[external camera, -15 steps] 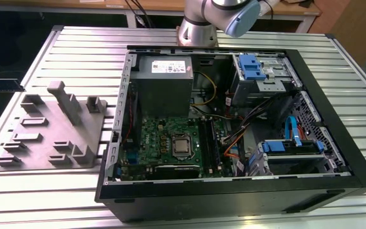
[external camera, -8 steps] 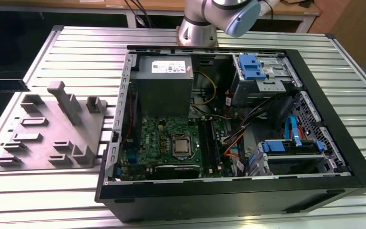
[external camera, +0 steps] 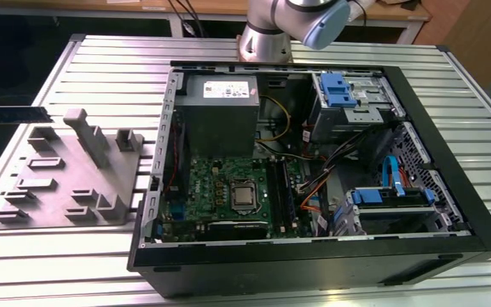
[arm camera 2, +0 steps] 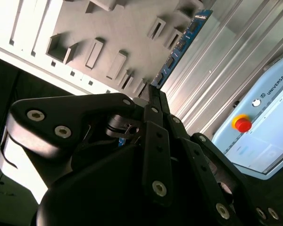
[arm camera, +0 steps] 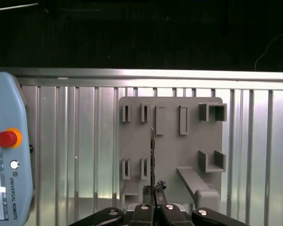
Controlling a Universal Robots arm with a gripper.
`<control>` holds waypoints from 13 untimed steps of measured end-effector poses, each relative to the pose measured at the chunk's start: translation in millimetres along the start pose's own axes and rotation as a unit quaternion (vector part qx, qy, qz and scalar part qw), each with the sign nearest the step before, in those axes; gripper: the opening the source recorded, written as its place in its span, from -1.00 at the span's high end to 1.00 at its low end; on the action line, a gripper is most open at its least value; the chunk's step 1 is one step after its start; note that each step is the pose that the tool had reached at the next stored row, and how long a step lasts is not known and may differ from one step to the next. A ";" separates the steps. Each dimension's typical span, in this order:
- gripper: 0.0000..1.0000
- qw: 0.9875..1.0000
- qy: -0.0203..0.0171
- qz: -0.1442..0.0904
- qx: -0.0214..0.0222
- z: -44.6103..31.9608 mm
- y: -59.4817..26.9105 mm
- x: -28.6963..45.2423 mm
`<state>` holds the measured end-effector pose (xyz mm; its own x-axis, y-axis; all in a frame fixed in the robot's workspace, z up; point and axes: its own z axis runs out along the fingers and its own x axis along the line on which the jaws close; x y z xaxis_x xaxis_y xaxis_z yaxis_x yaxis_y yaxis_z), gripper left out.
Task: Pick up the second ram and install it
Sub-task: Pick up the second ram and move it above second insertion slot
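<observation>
Second ram (arm camera: 153, 155) in end effector (arm camera: 154, 189) over tray (arm camera: 172, 141), slatted table (arm camera: 75, 141).

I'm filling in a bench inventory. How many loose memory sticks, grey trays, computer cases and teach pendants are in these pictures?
second ram, clamped in the gripper: 1
grey tray: 1
open computer case: 1
teach pendant: 1
Total: 4

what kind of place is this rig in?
Likely a robotics lab bench for PC assembly: open computer case on a slatted aluminium table, teach pendant, gripper holding the second ram.
</observation>
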<state>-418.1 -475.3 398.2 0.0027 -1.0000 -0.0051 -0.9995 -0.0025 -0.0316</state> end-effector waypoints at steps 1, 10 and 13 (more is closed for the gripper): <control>0.76 1.000 0.000 0.000 0.000 0.1 -1.9 0.0; 0.76 1.000 0.000 0.000 0.000 -6.7 -4.1 0.0; 0.76 1.000 0.000 0.000 0.000 -10.7 -4.3 0.0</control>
<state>-414.2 -475.3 409.1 0.0027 -1.0000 -0.0052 -0.9995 -0.0025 -0.0317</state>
